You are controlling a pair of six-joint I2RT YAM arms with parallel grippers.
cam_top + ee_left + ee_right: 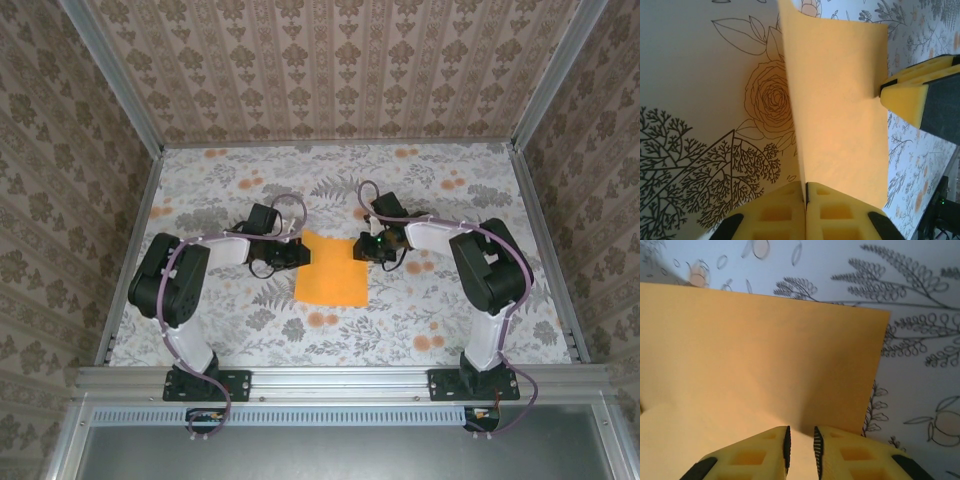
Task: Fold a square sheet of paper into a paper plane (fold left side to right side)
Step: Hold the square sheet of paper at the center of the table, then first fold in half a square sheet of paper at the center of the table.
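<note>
The square sheet of paper (pixel 331 270) is plain bright orange and lies mostly flat at the table's middle, between my two grippers. My left gripper (pixel 291 252) is at its left edge. In the left wrist view the left gripper (pixel 805 186) is shut on that edge, and the sheet (pixel 840 100) rises from between the yellow pads. My right gripper (pixel 372 247) is at the sheet's far right corner. In the right wrist view the right gripper (pixel 801 432) shows a narrow gap between its pads over the sheet (pixel 755 355). Both right fingertips are short of the far edge.
The table (pixel 450 300) wears a floral cloth with small orange blotches. Patterned walls (pixel 340 70) close it in at the back and on both sides. An aluminium rail (pixel 340 380) runs along the near edge, with both arm bases on it.
</note>
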